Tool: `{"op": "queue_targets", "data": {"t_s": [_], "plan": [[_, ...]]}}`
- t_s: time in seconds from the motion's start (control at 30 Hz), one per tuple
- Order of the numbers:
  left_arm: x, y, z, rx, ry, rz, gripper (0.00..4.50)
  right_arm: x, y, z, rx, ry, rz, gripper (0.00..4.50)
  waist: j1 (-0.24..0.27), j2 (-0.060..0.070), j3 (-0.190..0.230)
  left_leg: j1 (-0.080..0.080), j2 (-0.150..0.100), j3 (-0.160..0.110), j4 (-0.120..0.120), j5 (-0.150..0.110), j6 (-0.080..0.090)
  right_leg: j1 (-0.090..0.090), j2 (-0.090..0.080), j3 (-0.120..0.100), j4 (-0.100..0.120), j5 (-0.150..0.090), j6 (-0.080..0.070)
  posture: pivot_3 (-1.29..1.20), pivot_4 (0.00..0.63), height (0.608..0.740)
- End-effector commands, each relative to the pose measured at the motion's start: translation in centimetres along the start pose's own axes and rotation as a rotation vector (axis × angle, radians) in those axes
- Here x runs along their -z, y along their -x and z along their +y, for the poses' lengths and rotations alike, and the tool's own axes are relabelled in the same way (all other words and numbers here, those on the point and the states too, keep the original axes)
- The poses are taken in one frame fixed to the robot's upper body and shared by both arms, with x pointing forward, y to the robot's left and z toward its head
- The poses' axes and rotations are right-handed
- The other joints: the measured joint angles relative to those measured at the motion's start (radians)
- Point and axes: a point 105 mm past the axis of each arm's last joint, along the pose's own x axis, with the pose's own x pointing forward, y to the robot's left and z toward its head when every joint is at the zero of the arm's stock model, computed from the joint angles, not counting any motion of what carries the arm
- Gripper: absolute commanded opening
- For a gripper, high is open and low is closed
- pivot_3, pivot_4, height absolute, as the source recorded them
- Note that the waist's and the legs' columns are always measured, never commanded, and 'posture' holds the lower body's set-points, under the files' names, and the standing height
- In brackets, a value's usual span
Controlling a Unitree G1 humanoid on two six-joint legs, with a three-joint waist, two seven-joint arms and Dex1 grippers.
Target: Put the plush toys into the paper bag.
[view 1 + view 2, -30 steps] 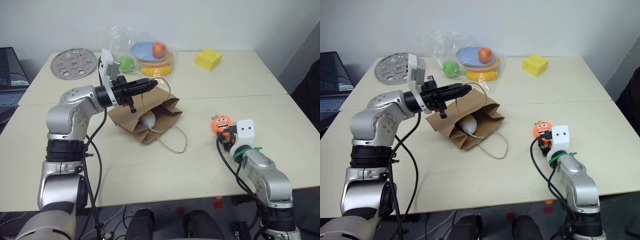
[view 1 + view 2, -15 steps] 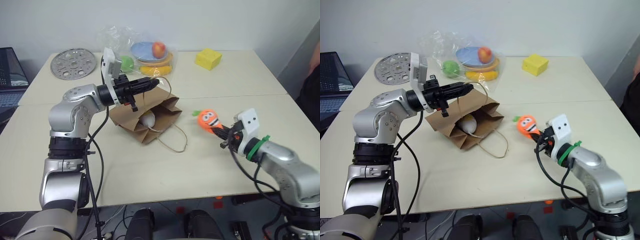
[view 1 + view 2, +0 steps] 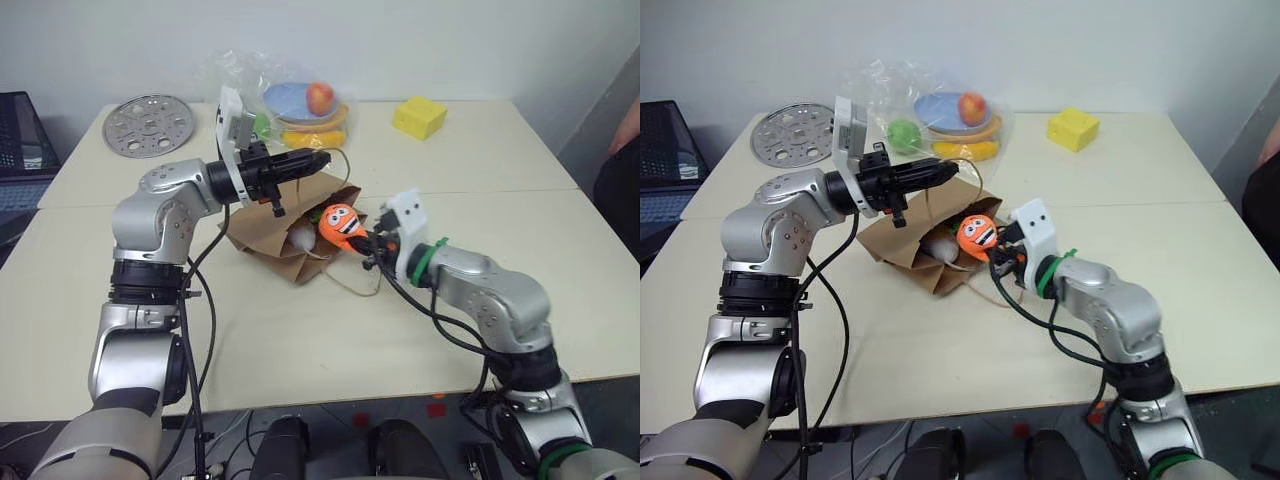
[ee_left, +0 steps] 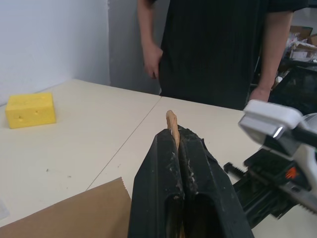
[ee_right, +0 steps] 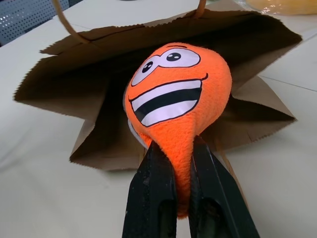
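Since a second ago the right gripper (image 3: 1002,255) has swung in from the table's right side, carrying the orange carrot plush toy with the cartoon face (image 3: 978,232) to the mouth of the plain brown kraft paper bag (image 3: 902,245). Its two black fingers (image 5: 151,196) are pinched tight on the toy's narrow lower end, so the grinning face sticks out past the fingertips, just in front of the bag's dark opening and not yet inside it. That bag lies on its side on the cream table (image 3: 1160,215), mouth facing the right arm. Within the opening rests the white oval plush toy (image 3: 298,238), just beside the carrot.

Above the bag, the left gripper (image 3: 318,160) points level towards the right, fingers pressed fully together on a thin tan twine loop handle (image 4: 172,127), a strip of which pokes out between the fingertips; it holds the bag's upper edge raised. A second twine handle (image 3: 352,280) trails loose on the table below the right gripper.

Farther back sit a yellow cheese-like block (image 3: 418,117), a clear plastic bag of toy fruit (image 3: 300,103) and a round perforated metal disc (image 3: 148,125).
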Motion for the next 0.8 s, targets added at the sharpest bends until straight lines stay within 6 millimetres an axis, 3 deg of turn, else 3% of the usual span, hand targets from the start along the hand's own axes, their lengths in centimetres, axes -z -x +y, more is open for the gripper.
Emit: {"op": "queue_targets", "data": {"t_s": [0.03,0.27,0.53,0.8], "plan": [[-1.6,0.0,-1.0,0.045,-0.048,-0.027,0.00,-1.1,-0.9,-1.0,0.047,0.040,-0.044,0.02,0.000,0.000,0.000,0.000,0.000,0.000,0.000,0.000,0.000,0.000,0.000,0.000,0.000,0.000,0.000,0.00,0.150,0.740],[-1.6,-0.1,-1.9,0.083,-0.031,-0.025,0.00,-1.9,-4.3,-1.3,0.041,0.028,-0.082,0.02,-0.005,0.000,0.000,0.000,0.001,0.000,0.000,0.000,0.000,-0.001,0.000,0.000,0.001,0.000,0.000,0.00,0.150,0.740],[-1.6,-0.1,-2.3,0.100,-0.027,-0.021,0.00,-2.8,-6.5,0.3,-0.065,0.049,-0.099,0.02,-0.004,0.000,0.000,0.000,0.001,0.001,0.000,0.000,0.000,-0.001,0.000,0.001,0.002,0.000,0.000,0.00,0.150,0.740],[-1.7,-0.2,-3.0,0.134,-0.009,-0.029,0.00,-1.3,-8.2,-1.6,0.016,0.035,-0.073,0.02,-0.004,0.000,0.000,0.000,0.001,0.001,0.000,0.000,0.000,-0.001,0.000,0.001,0.003,0.000,0.000,0.00,0.150,0.740]]}}
